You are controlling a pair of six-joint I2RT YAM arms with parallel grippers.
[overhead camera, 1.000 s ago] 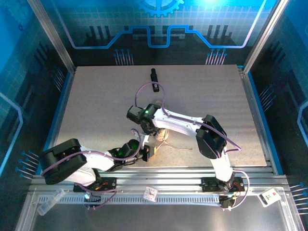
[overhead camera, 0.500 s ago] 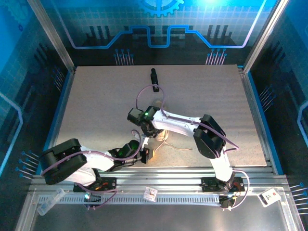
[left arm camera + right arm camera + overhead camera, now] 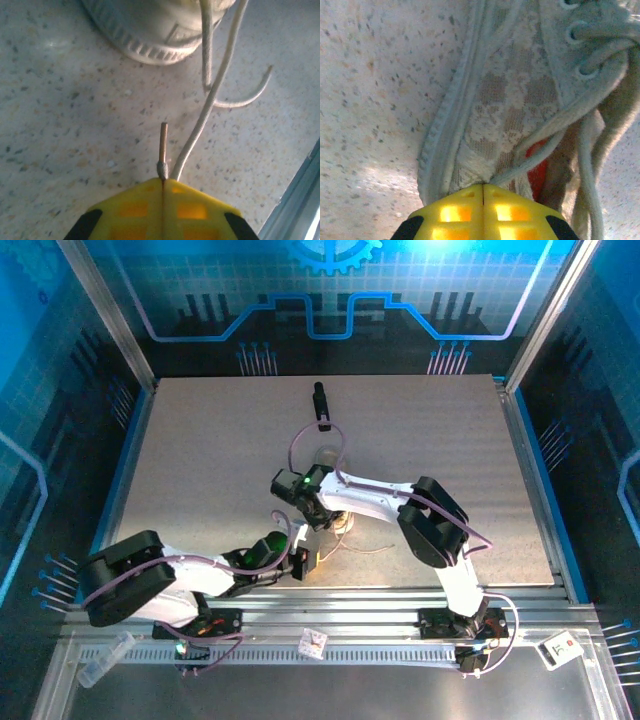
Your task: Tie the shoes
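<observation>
top external: small off-white fabric sneaker (image 3: 340,524) mid-way across the speckled beige table (image 3: 200,460), partly under right gripper (image 3: 318,518); left gripper (image 3: 306,562) just beside it on the near side; slim black bar (image 3: 321,405) well apart, far side | left wrist: yellow fingers (image 3: 140,200) pressed together, clamped on thin pale lace end (image 3: 200,120), brown tip (image 3: 163,142) poking out | right wrist: jaws together, pinching a lace strand (image 3: 530,160) by the red lining (image 3: 538,172)

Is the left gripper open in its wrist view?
No, the left gripper is shut, its yellow fingers pressed together and pinching a lace.
</observation>
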